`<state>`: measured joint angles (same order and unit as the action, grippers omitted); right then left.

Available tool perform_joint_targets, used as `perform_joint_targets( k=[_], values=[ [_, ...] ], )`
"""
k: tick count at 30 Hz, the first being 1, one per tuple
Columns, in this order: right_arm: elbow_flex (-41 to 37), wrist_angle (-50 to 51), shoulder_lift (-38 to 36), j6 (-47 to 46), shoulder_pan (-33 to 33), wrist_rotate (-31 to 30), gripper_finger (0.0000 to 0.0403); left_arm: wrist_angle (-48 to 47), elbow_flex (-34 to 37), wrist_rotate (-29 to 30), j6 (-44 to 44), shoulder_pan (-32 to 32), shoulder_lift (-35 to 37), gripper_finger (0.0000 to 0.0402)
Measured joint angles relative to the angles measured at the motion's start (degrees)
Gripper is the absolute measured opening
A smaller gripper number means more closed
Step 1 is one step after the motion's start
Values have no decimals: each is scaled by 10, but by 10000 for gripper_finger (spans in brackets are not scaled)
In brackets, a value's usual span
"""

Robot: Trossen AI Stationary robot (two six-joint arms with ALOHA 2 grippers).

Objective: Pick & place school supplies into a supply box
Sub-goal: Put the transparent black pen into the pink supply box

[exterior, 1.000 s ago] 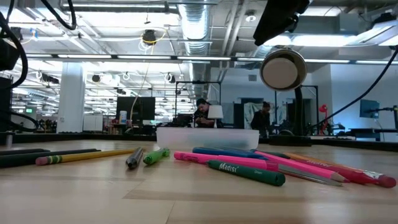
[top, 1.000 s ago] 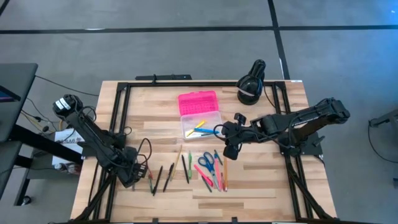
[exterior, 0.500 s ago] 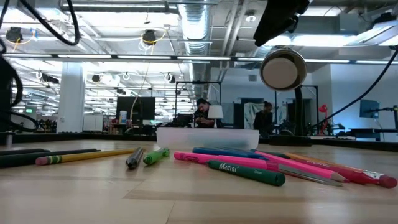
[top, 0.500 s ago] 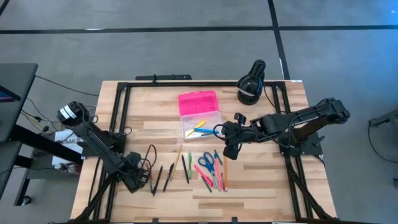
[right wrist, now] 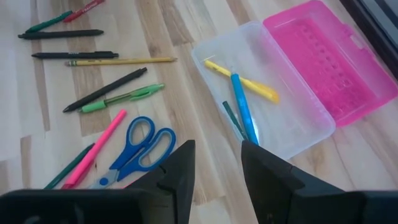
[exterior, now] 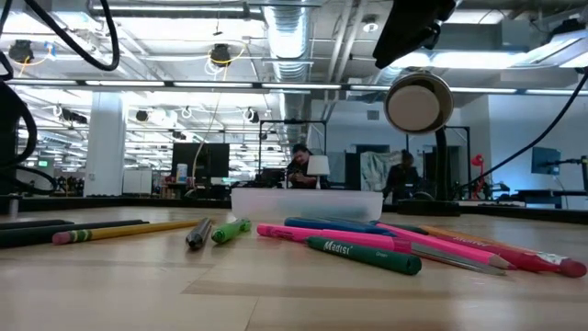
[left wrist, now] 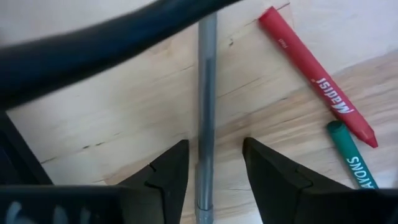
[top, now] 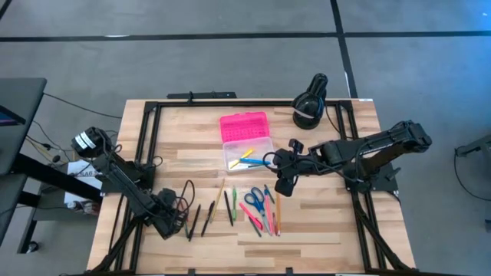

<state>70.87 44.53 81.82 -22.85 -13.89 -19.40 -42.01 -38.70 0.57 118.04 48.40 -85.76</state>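
The supply box lies open at the table's middle, with its pink lid (top: 244,126) flat behind its clear base (top: 247,155). The base holds a yellow, a blue and a dark green supply (right wrist: 244,106). Pens, pencils and blue-handled scissors (top: 255,199) lie in a row nearer the front edge. My left gripper (left wrist: 211,180) is open and low at the row's left end. Its fingers stand on either side of a grey pen (left wrist: 206,93) that lies flat on the wood. My right gripper (right wrist: 214,168) is open and empty, raised between the box and the scissors.
A red crayon (left wrist: 317,81) and a green crayon (left wrist: 351,165) lie beside the grey pen. A black lamp (top: 311,103) stands at the far right of the table. A black frame (top: 146,146) runs along the table's edges. The low view shows people far behind the table.
My left gripper has gone toward the table's near edge and a little toward the right, closing on the left end of the pen row. The supplies have stayed where they were.
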Motion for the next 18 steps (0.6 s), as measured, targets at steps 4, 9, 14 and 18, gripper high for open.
perform_joint_targets(
  k=[4,9,14,18],
  values=[
    [0,0,0,-7,0,0,123,2,0,2,-22,0,-1,115],
    [0,0,0,-7,0,0,122,4,1,3,-35,0,-1,93],
    [0,0,0,-7,0,0,121,6,1,13,-56,-2,-1,82],
    [0,0,0,-7,0,0,121,10,1,25,-112,-13,-2,74]
  ],
)
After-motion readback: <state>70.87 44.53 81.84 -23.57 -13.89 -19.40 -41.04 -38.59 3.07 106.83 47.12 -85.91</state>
